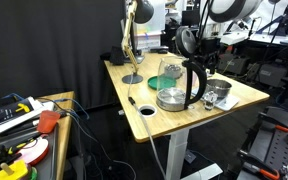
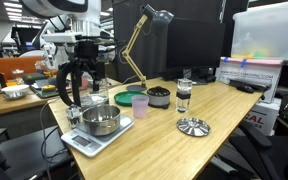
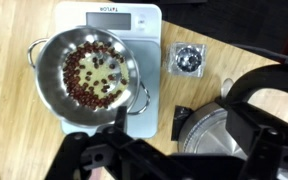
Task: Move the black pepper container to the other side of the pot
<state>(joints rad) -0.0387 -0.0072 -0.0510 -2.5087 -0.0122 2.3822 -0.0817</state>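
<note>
Wrist view, black pepper container (image 3: pixel 187 60) beside scale (image 3: pixel 144 14), pot (image 3: pixel 39 75) on scale, claw (image 3: pixel 121 128) overhead, fingers apart

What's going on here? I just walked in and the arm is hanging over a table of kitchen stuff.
The Franka arm's gripper hovers over a steel pot of reddish-brown beans that sits on a kitchen scale. It holds nothing; it is open. The black pepper container stands untouched on the table beside the scale, with a black-handled kettle nearby. It has not yet been moved to the pot's other side.
</note>
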